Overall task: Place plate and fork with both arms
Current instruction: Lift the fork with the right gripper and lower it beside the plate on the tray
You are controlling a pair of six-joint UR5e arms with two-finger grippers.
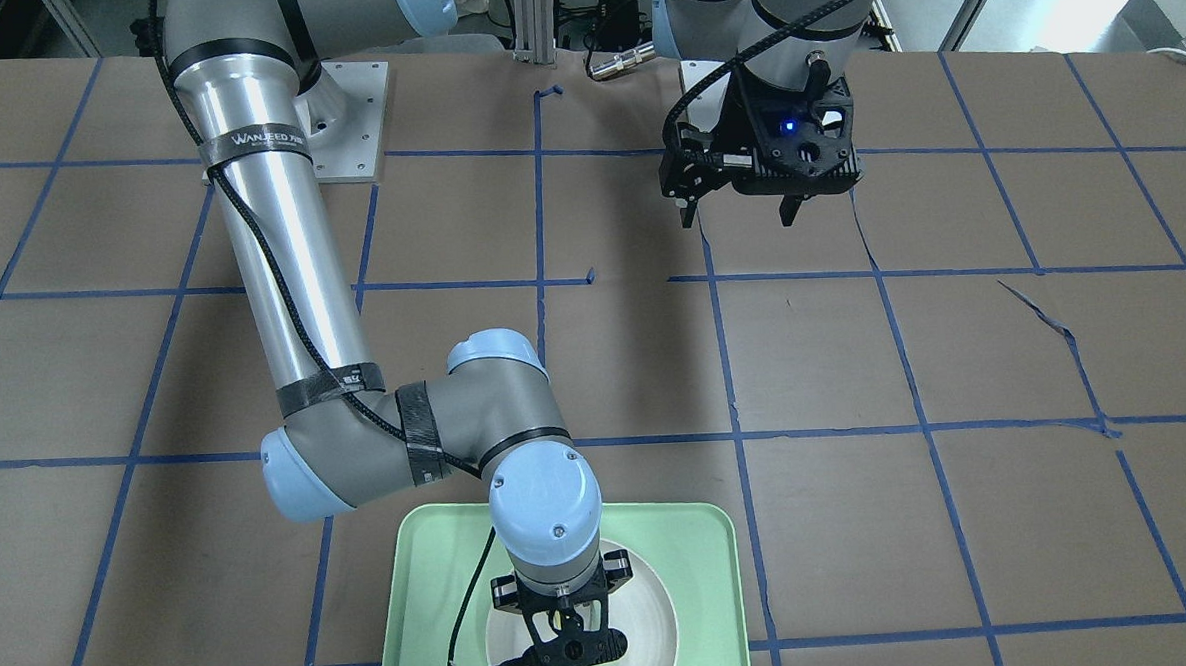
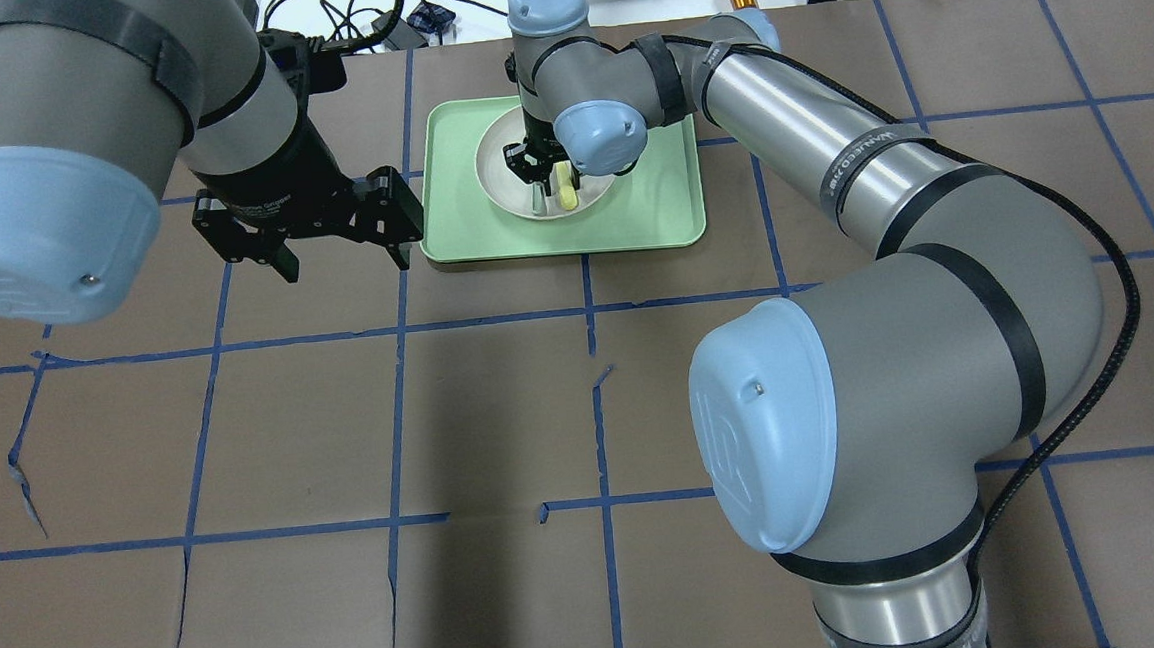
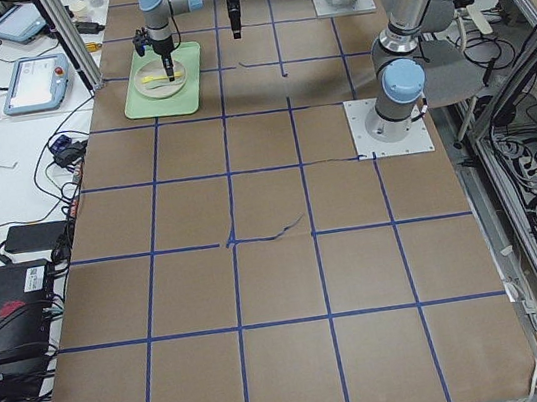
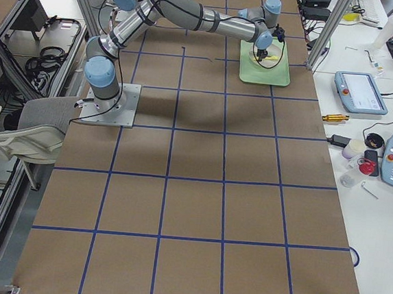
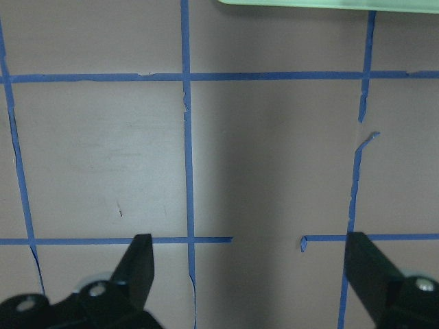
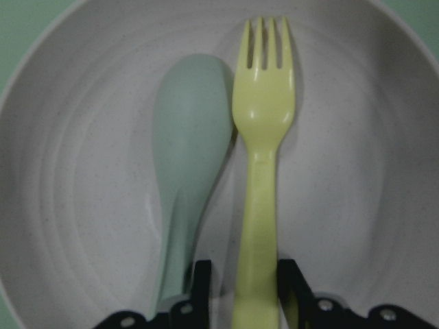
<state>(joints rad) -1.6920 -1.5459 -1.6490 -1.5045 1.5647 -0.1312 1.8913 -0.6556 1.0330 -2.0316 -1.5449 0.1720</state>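
The white plate (image 6: 82, 205) sits in the mint-green tray (image 2: 660, 209) at the table's far side. The pale-yellow fork (image 6: 264, 137) lies flat in the plate, tines away from my wrist, beside a grey-green spoon (image 6: 188, 151). My right gripper (image 6: 243, 271) is low over the plate with its jaws narrow, one on each side of the fork's handle. One finger touches the handle and a small gap shows at the other. In the overhead view it (image 2: 540, 176) is above the plate (image 2: 497, 169). My left gripper (image 2: 345, 266) is open and empty, hovering just left of the tray.
The tray (image 1: 702, 538) lies near the operators' edge of the brown table, which is marked with blue tape lines. My right arm's elbow (image 1: 496, 397) stretches over the middle of the table. The left wrist view shows bare table and the tray's edge (image 5: 295, 3).
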